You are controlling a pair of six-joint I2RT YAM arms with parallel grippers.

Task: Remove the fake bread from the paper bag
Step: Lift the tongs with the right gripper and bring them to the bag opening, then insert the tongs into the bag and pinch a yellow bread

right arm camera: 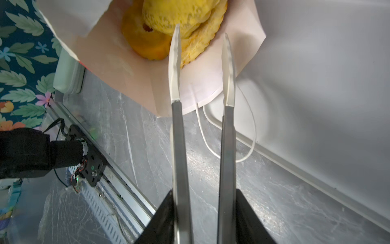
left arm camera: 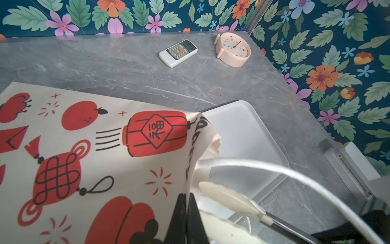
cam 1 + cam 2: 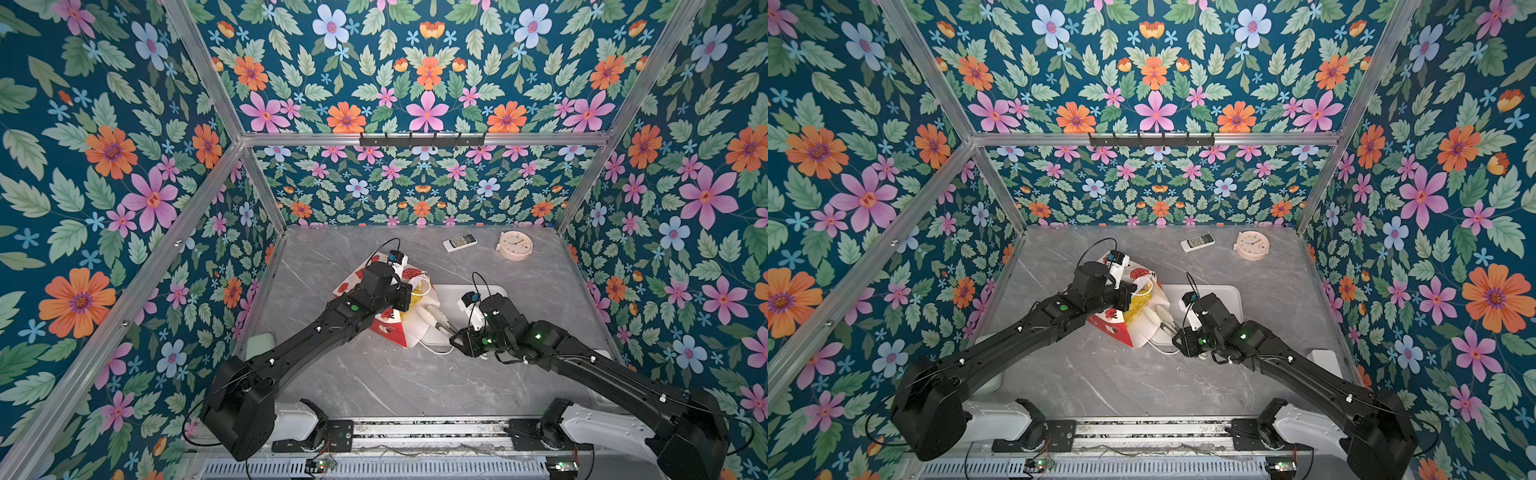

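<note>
The paper bag [image 3: 390, 328] [image 3: 1113, 330] lies tilted on the table, its mouth turned toward the white tray [image 3: 492, 291]. My left gripper [image 2: 186, 202] is shut on the upper edge of the bag's mouth [image 2: 84, 147] and holds it up. The fake bread [image 1: 175, 17] [image 3: 409, 311] shows as yellow pastries piled just inside the mouth. My right gripper [image 1: 205, 196] [image 3: 453, 333] is part open around metal tongs [image 1: 178, 147] with white tips. The tips stand apart at the mouth with no pastry pinched. One tip [image 1: 175, 63] overlaps a flat scalloped pastry.
A white remote [image 3: 459, 242] and a peach alarm clock [image 3: 515, 245] lie at the back of the grey marble table. The bag's cord handle [image 1: 251, 135] loops over the tray's rim. A pale green block [image 3: 259, 345] sits at the table's front left.
</note>
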